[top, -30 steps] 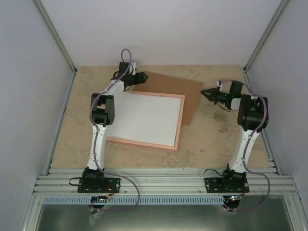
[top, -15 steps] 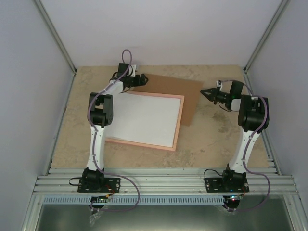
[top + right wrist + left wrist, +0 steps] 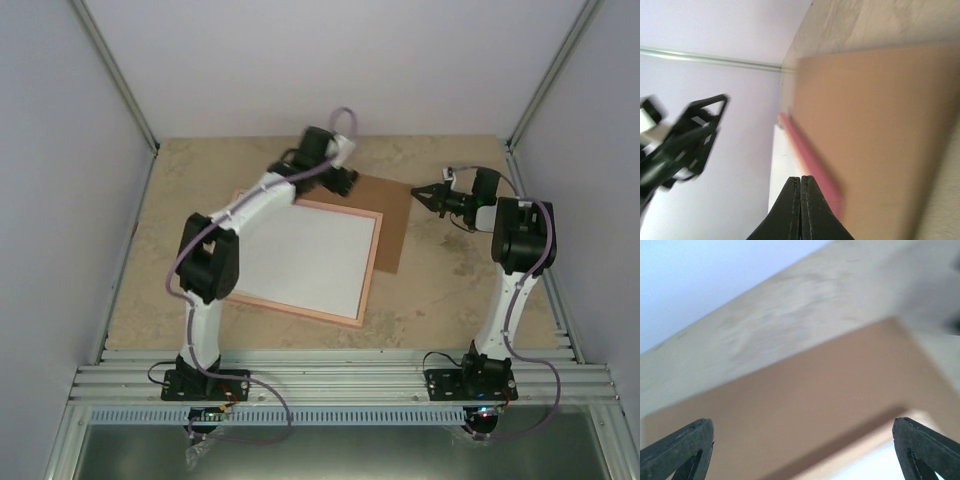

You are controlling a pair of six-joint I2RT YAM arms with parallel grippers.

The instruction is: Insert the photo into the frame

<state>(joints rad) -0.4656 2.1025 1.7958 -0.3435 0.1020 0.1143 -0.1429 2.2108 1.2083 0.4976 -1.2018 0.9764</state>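
The thin pink frame (image 3: 373,262) lies flat mid-table. The photo (image 3: 300,250) lies inside it, plain white back up. My left gripper (image 3: 347,182) is open and empty near the frame's far right corner. In the left wrist view its fingers (image 3: 690,445) stand wide apart over the brown board (image 3: 805,390), with the frame's pale edge (image 3: 855,455) below. My right gripper (image 3: 417,189) is shut and empty, hovering off the board's right corner. The right wrist view shows the shut gripper (image 3: 801,178), the frame's pink edge (image 3: 810,155) and the white photo (image 3: 782,170).
The brown board (image 3: 390,215) lies partly under the frame's far right side and also shows in the right wrist view (image 3: 875,115). Pale walls enclose the table on three sides. A metal rail (image 3: 340,365) runs along the near edge.
My left arm has swung right from the middle of the frame's far side towards its far right corner. The frame and board have shifted slightly. The right gripper has barely moved.
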